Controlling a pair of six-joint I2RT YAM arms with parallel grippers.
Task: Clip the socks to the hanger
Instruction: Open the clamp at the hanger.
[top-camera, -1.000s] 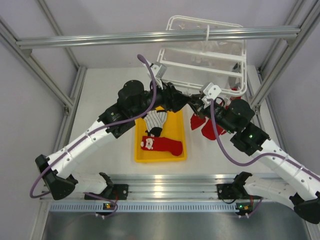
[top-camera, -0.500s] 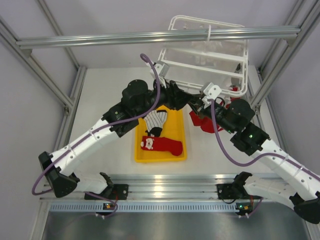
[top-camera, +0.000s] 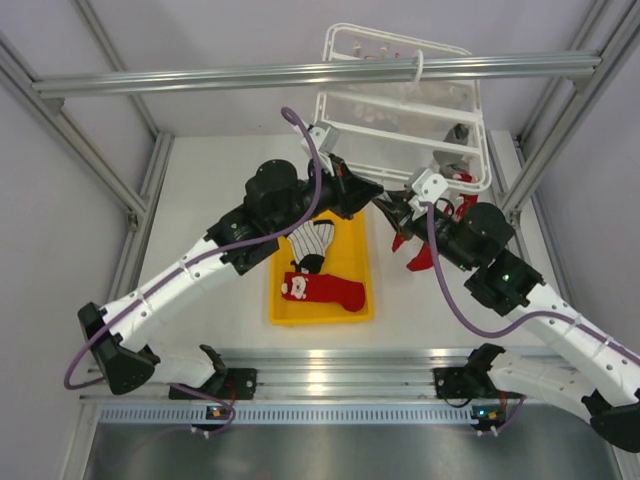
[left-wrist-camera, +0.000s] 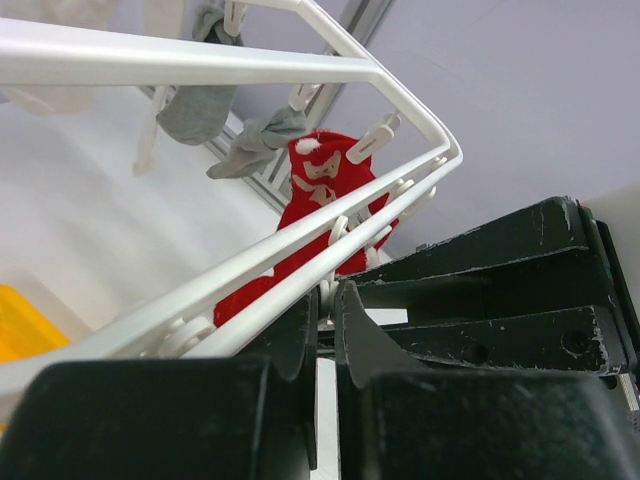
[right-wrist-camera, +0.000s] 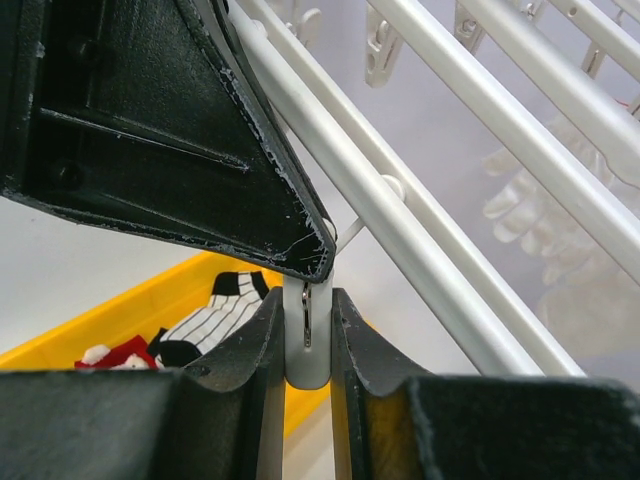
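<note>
Between the fingers of the right tool (right-wrist-camera: 304, 305) sits a pinched white clip (right-wrist-camera: 305, 365) of the hanger (left-wrist-camera: 200, 65), with the left tool (left-wrist-camera: 327, 300) clenched beside its rail and a red sock (left-wrist-camera: 325, 190) dangling beyond; next, probably, the sock's edge must enter that clip.

My left arm (top-camera: 170, 285) and right arm (top-camera: 570, 330) wear white shells on the long links, with round black joint housings (top-camera: 272, 190). A purple cable (top-camera: 305, 165) runs along each. Small white camera blocks (top-camera: 425, 185) sit at the wrists. A green light (top-camera: 503, 266) glows on the right. My jaws are black, with edges chipped pale.
</note>
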